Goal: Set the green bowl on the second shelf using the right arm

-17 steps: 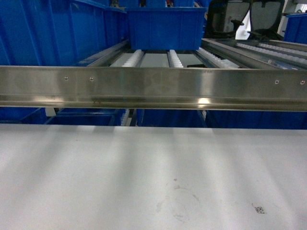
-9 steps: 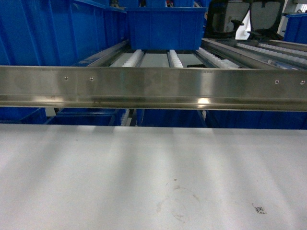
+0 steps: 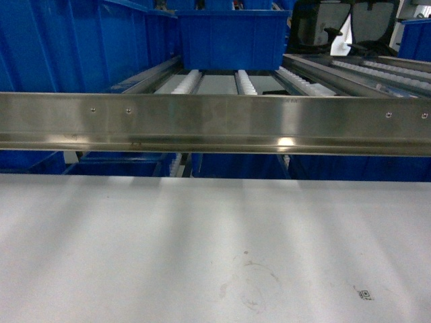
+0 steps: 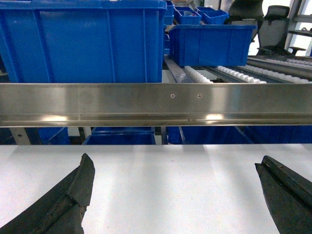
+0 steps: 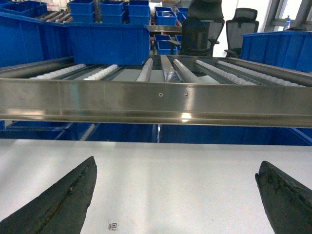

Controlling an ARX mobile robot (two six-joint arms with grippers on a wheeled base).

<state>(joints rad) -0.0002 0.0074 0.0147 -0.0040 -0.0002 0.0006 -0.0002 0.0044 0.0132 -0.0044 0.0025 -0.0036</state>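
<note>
No writing could be read; only a small square printed marker (image 3: 364, 294) sat on the white table (image 3: 135, 242) at five o'clock in the head view, also seen in the right wrist view (image 5: 113, 225). The green bowl was in none of the views. A blue bin (image 3: 232, 39) stood at twelve o'clock on the roller tracks (image 3: 245, 83), its inside hidden. A steel rail (image 3: 215, 123) ran across in front of it. The left gripper (image 4: 175, 195) and the right gripper (image 5: 175, 195) each hung over the table with fingers spread wide, holding nothing.
</note>
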